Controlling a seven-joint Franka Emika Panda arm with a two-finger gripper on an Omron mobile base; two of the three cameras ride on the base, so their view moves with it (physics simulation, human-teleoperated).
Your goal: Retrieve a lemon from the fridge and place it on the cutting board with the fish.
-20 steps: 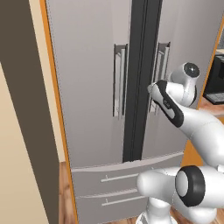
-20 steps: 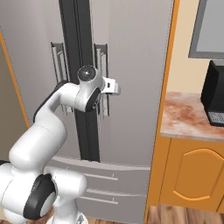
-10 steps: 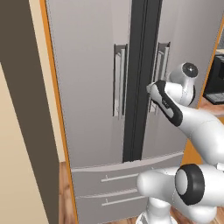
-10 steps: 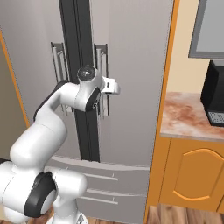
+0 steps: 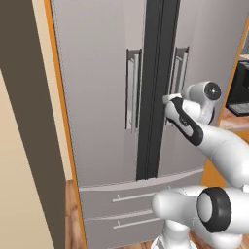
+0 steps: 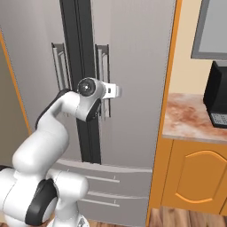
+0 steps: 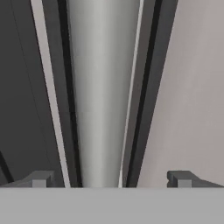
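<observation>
Your two-finger gripper (image 7: 109, 178) has its jaws spread wide, one dark fingertip on each side of the right door's vertical bar handle (image 7: 103, 87), gripping nothing. Behind it, the tall grey stainless French-door fridge (image 5: 97, 97) has both doors closed.

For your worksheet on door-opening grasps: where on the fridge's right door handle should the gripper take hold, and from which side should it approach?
Grip the right door handle mid-height, coming straight on from the front. It is a slim vertical bar standing off the fridge, so the open gripper can straddle it sideways, one fingertip on each side.
</observation>
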